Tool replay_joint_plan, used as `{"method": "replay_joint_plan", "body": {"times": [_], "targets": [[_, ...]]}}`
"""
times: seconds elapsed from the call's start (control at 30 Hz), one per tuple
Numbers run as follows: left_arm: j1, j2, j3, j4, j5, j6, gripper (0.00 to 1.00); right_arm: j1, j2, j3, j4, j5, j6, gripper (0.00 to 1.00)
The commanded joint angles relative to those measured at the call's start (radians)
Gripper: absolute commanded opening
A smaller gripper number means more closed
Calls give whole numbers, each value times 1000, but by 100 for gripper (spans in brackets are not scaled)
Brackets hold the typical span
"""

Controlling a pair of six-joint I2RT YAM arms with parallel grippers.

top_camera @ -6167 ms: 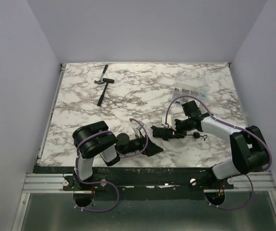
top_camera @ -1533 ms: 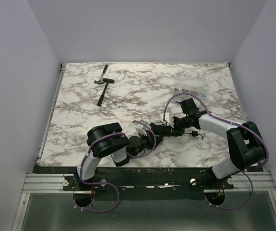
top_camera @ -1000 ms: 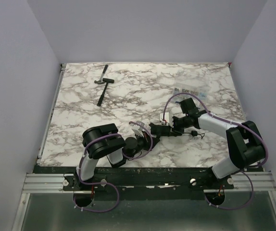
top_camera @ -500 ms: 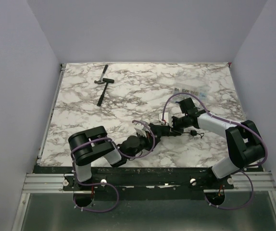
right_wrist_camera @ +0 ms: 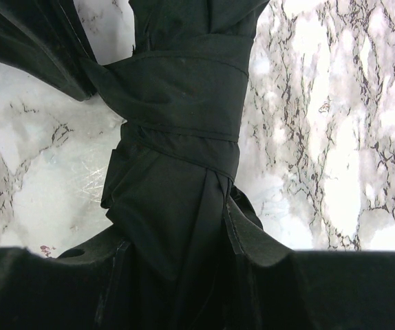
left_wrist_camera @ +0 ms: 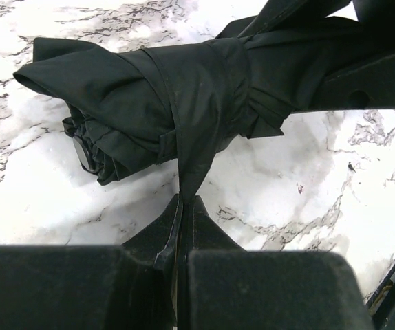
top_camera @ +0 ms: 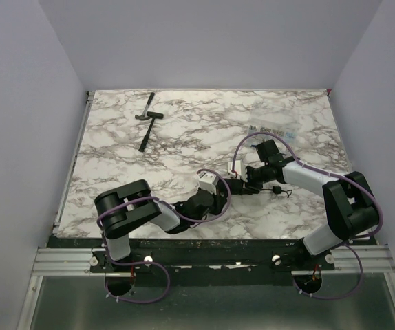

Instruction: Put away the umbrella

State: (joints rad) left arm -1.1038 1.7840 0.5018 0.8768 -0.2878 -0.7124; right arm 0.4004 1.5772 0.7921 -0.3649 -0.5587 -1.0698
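Observation:
The black umbrella (top_camera: 226, 190) lies folded on the marble table between both grippers. In the left wrist view its bunched canopy (left_wrist_camera: 115, 117) has a black tie strap (left_wrist_camera: 194, 96) wrapped round it. The strap's free end runs down into my left gripper (left_wrist_camera: 184, 199), which is shut on it. My right gripper (right_wrist_camera: 184, 230) is shut on the folded canopy, just below the wrapped strap (right_wrist_camera: 184, 89). From above, the left gripper (top_camera: 215, 195) sits close beside the right gripper (top_camera: 244, 180). The umbrella's small handle and wrist loop (top_camera: 279, 191) poke out behind the right wrist.
A small black-handled hammer (top_camera: 146, 128) lies at the table's back left. A clear plastic packet (top_camera: 273, 132) lies at the back right, behind the right arm. The table's near edge (top_camera: 204, 240) runs just below the left arm.
My left forearm has swung low along the near edge, and its gripper has moved a little farther in with the strap end. The right gripper has held still on the umbrella.

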Motion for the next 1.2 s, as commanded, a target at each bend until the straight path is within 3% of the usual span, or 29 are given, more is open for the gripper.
{"method": "replay_joint_plan", "body": {"times": [0.0,0.27,0.63,0.67,0.77,0.87,1.17], "targets": [[-14,9,21,-189,-45,-25,0,7,101,-60,-98,151,15,1],[-27,-23,16,-234,-118,-45,0,8,108,-59,-100,154,14,1],[-16,45,170,-480,-159,-130,0,8,109,-59,-105,153,13,1],[-10,53,188,-504,-158,-138,1,8,109,-59,-105,152,13,1],[9,61,228,-573,-163,-181,23,8,107,-59,-108,150,13,1],[32,64,259,-661,-168,-236,36,7,106,-59,-110,148,11,1],[64,72,274,-786,-167,-346,37,7,101,-60,-112,147,8,1]]}}
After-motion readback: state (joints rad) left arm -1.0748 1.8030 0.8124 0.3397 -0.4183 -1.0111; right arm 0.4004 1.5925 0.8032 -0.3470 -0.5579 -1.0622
